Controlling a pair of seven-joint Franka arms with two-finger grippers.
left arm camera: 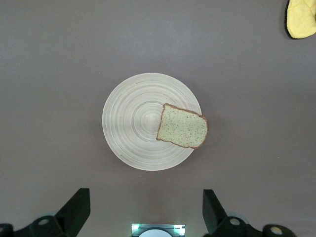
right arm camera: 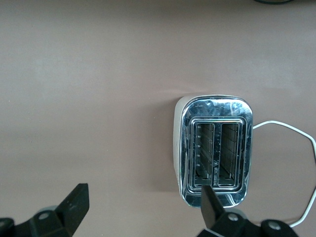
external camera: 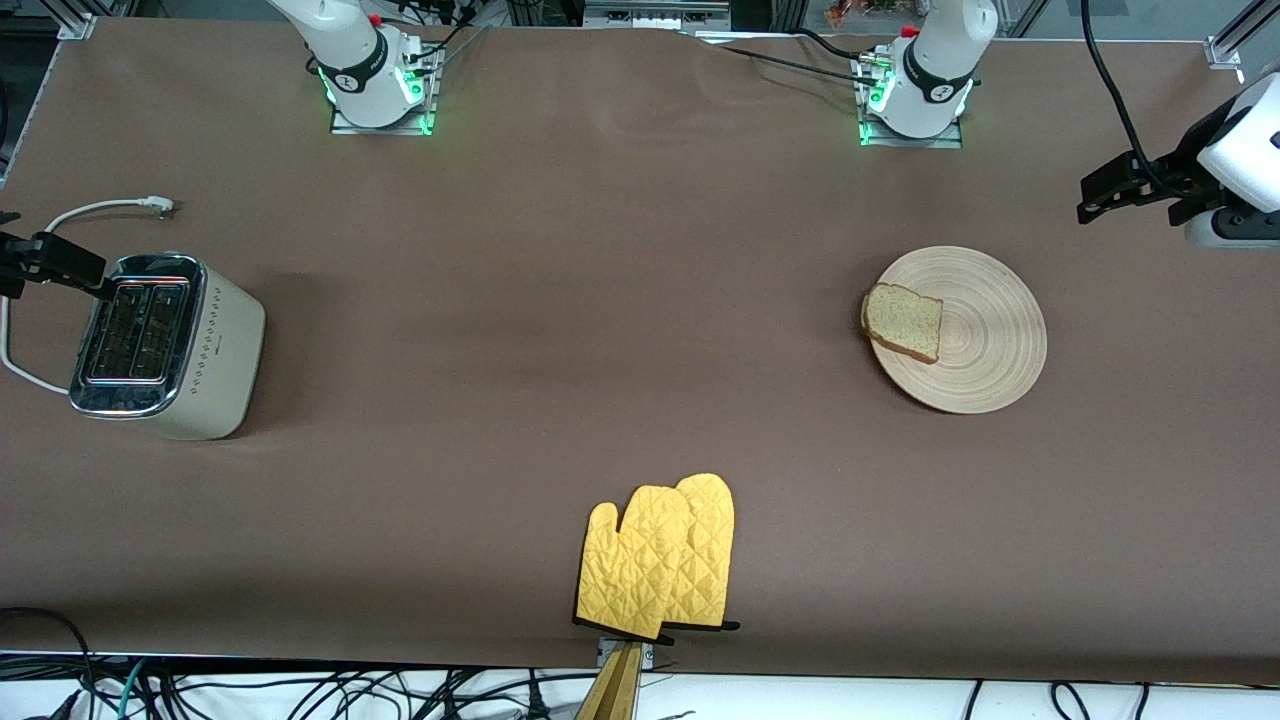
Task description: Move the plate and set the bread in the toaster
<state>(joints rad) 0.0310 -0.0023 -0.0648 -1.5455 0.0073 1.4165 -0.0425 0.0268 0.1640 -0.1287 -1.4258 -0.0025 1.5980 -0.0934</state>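
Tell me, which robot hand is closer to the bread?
The left. The left gripper hangs open near the plate with the bread, at the left arm's end. The right gripper hangs open by the toaster, at the right arm's end.
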